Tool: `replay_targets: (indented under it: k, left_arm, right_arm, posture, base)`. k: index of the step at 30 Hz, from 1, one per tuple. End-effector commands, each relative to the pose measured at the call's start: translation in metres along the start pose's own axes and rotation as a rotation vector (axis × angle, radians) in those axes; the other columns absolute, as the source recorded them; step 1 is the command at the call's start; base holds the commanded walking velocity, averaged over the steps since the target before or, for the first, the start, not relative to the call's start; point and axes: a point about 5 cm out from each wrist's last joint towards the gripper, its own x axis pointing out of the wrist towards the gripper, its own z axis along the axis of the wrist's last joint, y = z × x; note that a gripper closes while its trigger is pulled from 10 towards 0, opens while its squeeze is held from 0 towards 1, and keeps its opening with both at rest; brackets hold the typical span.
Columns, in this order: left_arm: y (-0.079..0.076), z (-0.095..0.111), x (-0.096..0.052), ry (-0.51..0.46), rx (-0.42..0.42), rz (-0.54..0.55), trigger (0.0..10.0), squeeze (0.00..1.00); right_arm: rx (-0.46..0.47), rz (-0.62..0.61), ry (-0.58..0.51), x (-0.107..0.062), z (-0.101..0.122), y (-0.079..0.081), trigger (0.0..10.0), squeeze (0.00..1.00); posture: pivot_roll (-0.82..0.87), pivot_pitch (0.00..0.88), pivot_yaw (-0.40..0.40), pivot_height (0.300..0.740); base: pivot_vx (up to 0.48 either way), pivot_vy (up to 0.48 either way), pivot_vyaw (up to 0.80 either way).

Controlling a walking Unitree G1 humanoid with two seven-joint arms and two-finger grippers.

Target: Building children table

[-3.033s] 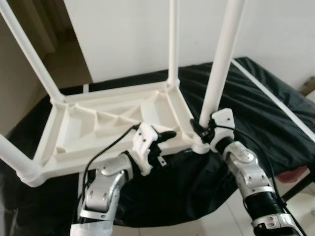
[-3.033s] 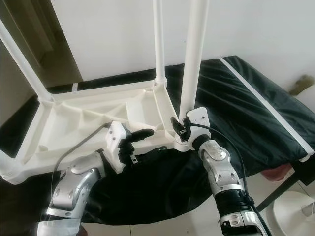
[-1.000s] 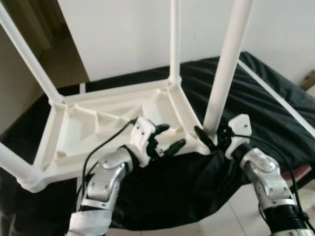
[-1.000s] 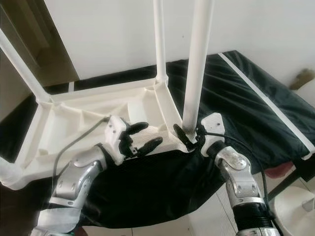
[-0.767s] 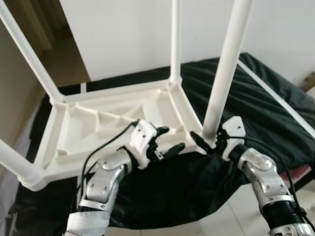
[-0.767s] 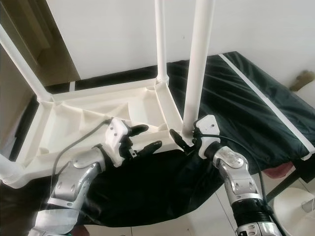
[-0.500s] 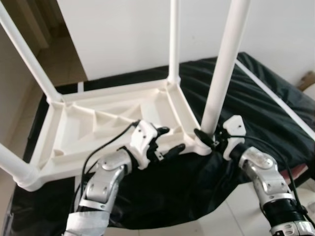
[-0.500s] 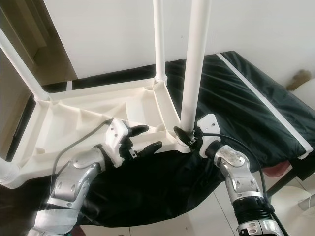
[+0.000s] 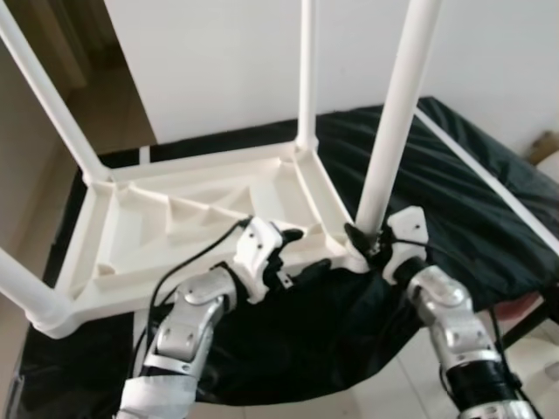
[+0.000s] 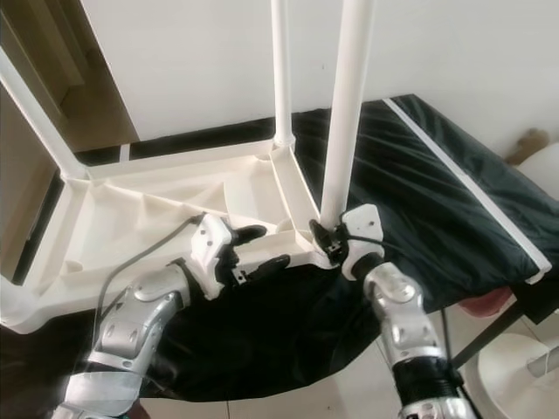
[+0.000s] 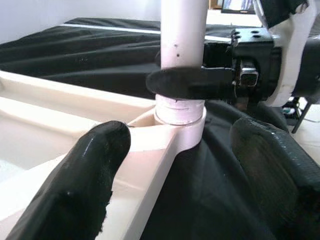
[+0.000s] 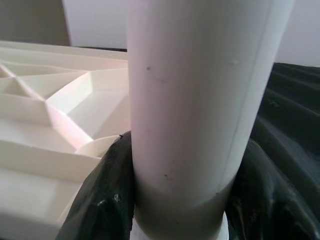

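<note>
A white plastic children's table lies upside down on a black cloth, its legs pointing up. My right gripper is shut on the near right leg just above its corner socket. In the right wrist view the leg stands between both black fingers. My left gripper is open at the table's near rim, one finger over the rim and one below it. The left wrist view has its fingers wide apart, facing that leg and the right gripper's finger across it.
Three other white legs rise at the far right, far left and near left corners. A white wall stands behind, with a doorway at the far left. Tiled floor lies below the cloth's near edge, and a white round object sits at the lower right.
My right gripper has moved only a little at the leg's base and clasps it. The left gripper stays open at the near rim. The camera has shifted a little.
</note>
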Motion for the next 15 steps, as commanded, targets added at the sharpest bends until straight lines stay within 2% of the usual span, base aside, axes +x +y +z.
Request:
replay_targets:
  k: [1, 2, 3, 6, 10, 12, 15]
  left_arm:
    - [0.011, -0.003, 0.000, 0.022, -0.021, 0.154, 10.0, 0.00]
    - [0.011, -0.003, 0.000, 0.022, -0.021, 0.154, 10.0, 0.00]
    - [0.010, -0.004, 0.000, 0.021, -0.049, 0.165, 10.0, 0.00]
    - [0.006, -0.006, 0.002, 0.026, -0.080, 0.179, 10.0, 0.00]
    - [0.006, -0.007, 0.004, 0.026, -0.083, 0.213, 10.0, 0.00]
    - [0.009, -0.006, 0.006, 0.023, -0.104, 0.285, 10.0, 0.00]
    - [0.011, -0.006, 0.005, 0.019, -0.103, 0.301, 10.0, 0.00]
  right_arm:
    - [0.029, -0.063, 0.103, -0.005, -0.019, 0.001, 3.2, 0.00]
    - [0.029, -0.063, 0.103, -0.005, -0.019, 0.001, 3.2, 0.00]
    - [0.041, -0.151, 0.114, -0.005, -0.019, 0.000, 10.0, 0.00]
    - [0.075, -0.319, 0.135, -0.005, -0.022, 0.003, 10.0, 0.00]
    - [0.098, -0.396, 0.132, -0.004, -0.021, 0.008, 10.0, 0.00]
    - [0.098, -0.460, 0.113, -0.003, -0.016, 0.016, 10.0, 0.00]
    - [0.100, -0.468, 0.110, -0.003, -0.015, 0.017, 10.0, 0.00]
  posture:
    - [-0.02, 0.000, 0.052, 0.740]
    - [-0.02, 0.000, 0.052, 0.740]
    - [-0.02, 0.000, 0.052, 0.740]
    - [-0.03, 0.000, 0.053, 0.740]
    - [-0.03, 0.000, 0.053, 0.740]
    - [-0.03, 0.000, 0.053, 0.740]
    - [-0.03, 0.000, 0.053, 0.740]
  base:
    - [0.000, 0.000, 0.00]
    - [0.000, 0.000, 0.00]
    - [0.000, 0.000, 0.00]
    - [0.000, 0.000, 0.00]
    - [0.000, 0.000, 0.00]
    - [0.000, 0.000, 0.00]
    - [0.000, 0.000, 0.00]
